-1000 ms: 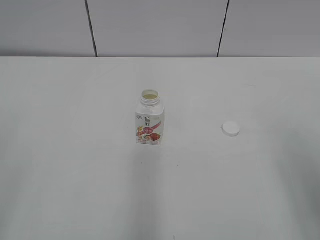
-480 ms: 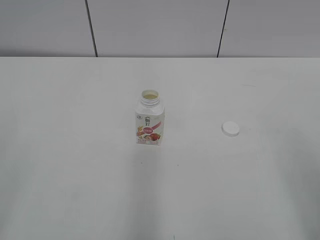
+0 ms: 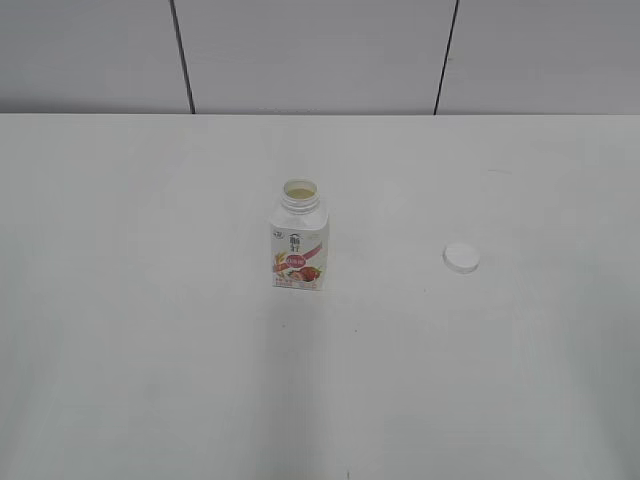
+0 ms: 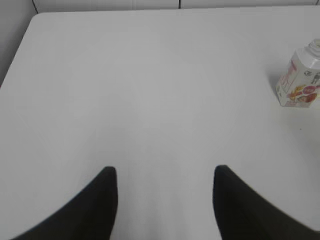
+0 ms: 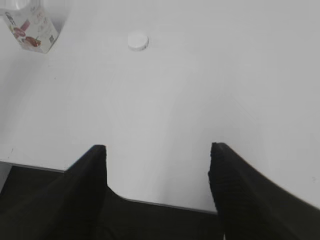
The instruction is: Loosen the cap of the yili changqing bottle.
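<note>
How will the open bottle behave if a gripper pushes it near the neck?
The bottle stands upright on a small squarish base, so a high push would probably tip it. Its neck is open, with the cap lying apart on the table, so any contents could spill. It looks like light plastic.

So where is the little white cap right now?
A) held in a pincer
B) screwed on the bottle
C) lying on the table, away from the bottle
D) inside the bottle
C: the cap lies flat on the table, apart from the bottle, whose neck is open.
</note>
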Controlling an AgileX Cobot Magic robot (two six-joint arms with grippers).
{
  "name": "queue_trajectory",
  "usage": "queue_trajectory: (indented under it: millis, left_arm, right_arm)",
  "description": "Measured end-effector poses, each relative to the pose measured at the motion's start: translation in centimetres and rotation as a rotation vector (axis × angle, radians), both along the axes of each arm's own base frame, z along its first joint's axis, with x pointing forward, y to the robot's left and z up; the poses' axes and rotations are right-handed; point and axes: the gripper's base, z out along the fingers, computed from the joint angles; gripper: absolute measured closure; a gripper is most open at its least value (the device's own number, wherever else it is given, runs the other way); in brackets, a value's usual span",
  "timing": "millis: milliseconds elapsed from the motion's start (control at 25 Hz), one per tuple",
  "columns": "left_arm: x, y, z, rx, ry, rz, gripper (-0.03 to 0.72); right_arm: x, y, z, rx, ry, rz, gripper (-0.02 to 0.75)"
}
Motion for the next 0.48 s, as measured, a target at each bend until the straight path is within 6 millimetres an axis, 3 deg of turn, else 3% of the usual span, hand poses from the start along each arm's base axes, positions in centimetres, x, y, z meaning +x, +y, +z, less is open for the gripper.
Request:
queue_trajectory:
  millis: [280, 480]
  left_arm:
    - [-0.8, 0.0, 0.0, 0.002, -0.051, -0.001, 0.300]
    - [-0.8, 0.0, -0.1, 0.002, -0.051, -0.001, 0.300]
  right_arm:
    - [-1.9, -0.3, 0.0, 0.017, -0.123, 0.000, 0.227]
    - [-2.1, -0.3, 0.0, 0.018, -0.136, 0.000, 0.227]
